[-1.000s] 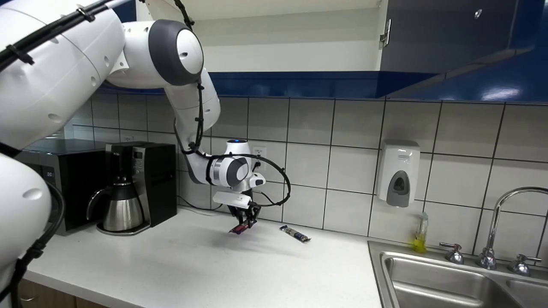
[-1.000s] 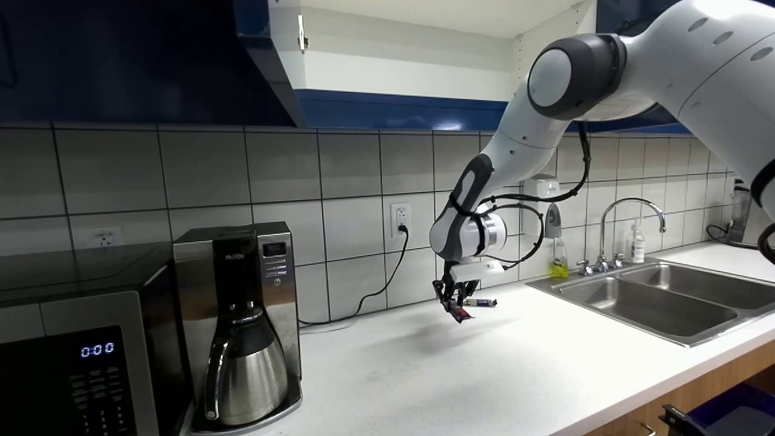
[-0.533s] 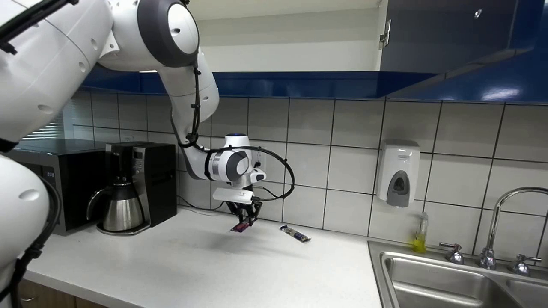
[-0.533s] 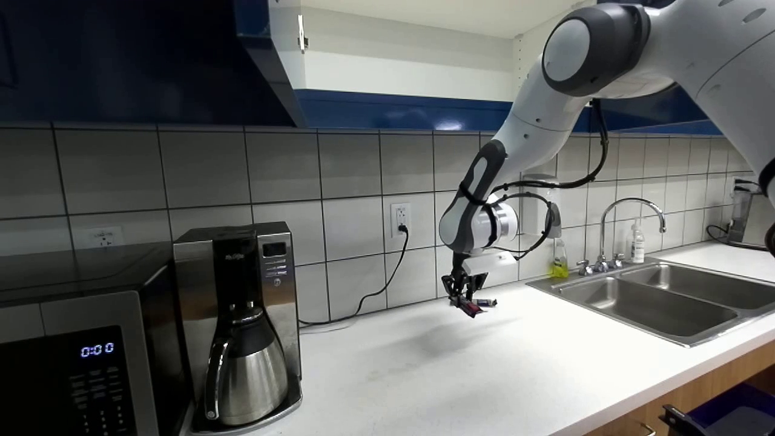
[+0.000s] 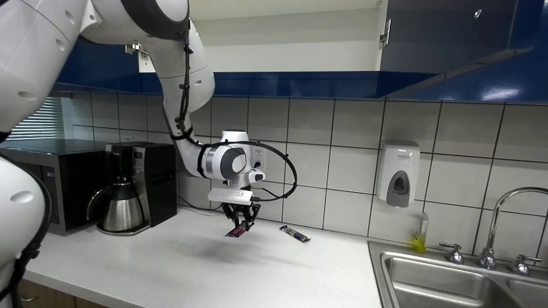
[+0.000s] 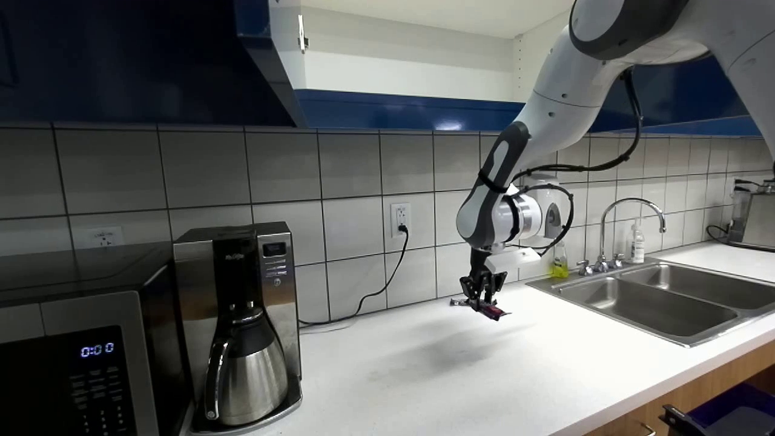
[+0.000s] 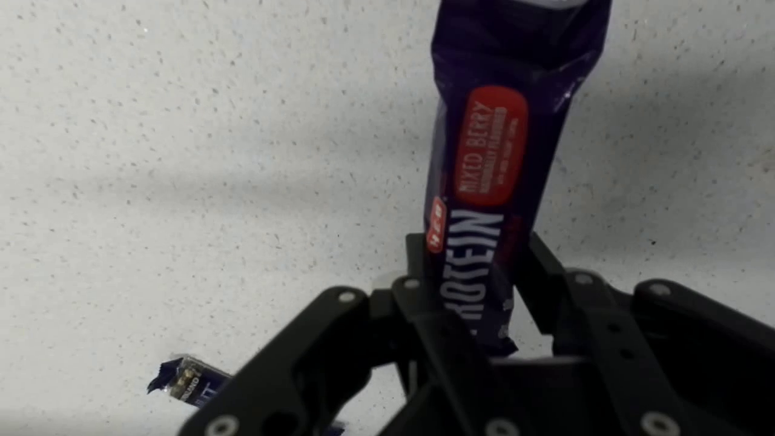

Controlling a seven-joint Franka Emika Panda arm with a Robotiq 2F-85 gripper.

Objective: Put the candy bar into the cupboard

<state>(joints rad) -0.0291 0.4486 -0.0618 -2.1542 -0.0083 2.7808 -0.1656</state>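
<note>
The candy bar [image 5: 235, 232] is dark purple with red marks. It is held level above the white counter, with its shadow below, and also shows in an exterior view [image 6: 494, 312]. In the wrist view the candy bar [image 7: 491, 145] points away from the gripper, its near end between the fingers. My gripper [image 5: 242, 225] is shut on it, one finger on each long side; the gripper also shows in the wrist view [image 7: 475, 266]. The cupboard [image 5: 291, 55] hangs above and behind the gripper, its white interior open in both exterior views [image 6: 405, 69]. The arm hides part of it.
A black-and-grey bar [image 5: 295, 234] lies on the counter near the wall. A coffee maker [image 6: 239, 327] and a microwave [image 6: 79, 351] stand at one end, a sink [image 6: 660, 303] at the other. An open cupboard door [image 5: 445, 36] sticks out.
The arm's elbow and upper links have risen. The gripper, with the candy bar in it, has shifted slightly away from the wall and turned a little. The other bar has not moved.
</note>
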